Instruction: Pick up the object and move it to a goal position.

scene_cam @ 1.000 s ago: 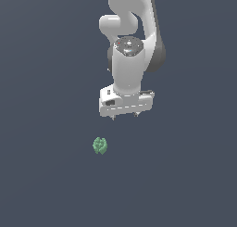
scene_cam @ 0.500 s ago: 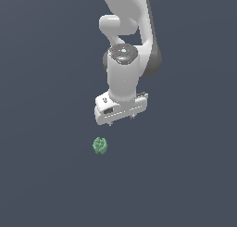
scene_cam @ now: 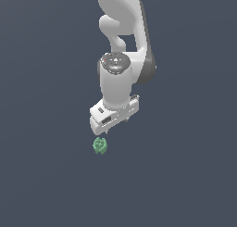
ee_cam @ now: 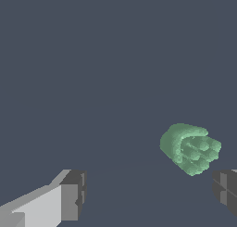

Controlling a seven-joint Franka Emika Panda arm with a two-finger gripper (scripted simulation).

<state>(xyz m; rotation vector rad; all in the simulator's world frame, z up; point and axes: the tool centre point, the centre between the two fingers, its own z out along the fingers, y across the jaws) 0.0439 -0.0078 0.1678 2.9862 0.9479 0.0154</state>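
The object is a small lumpy green blob (scene_cam: 99, 146) lying on the dark grey floor. My white gripper (scene_cam: 112, 124) hangs just above it and slightly toward the exterior view's right, not touching it. In the wrist view the blob (ee_cam: 190, 148) lies close to one fingertip (ee_cam: 226, 189), off the midline between the two; the other fingertip (ee_cam: 74, 194) is far from it. The gripper (ee_cam: 149, 193) is open wide and empty.
The dark grey floor (scene_cam: 46, 184) is flat and uniform around the blob. The white arm (scene_cam: 122, 45) rises behind the gripper toward the top of the exterior view.
The gripper has moved down and toward the exterior view's left, closing in on the green blob. The blob has not moved.
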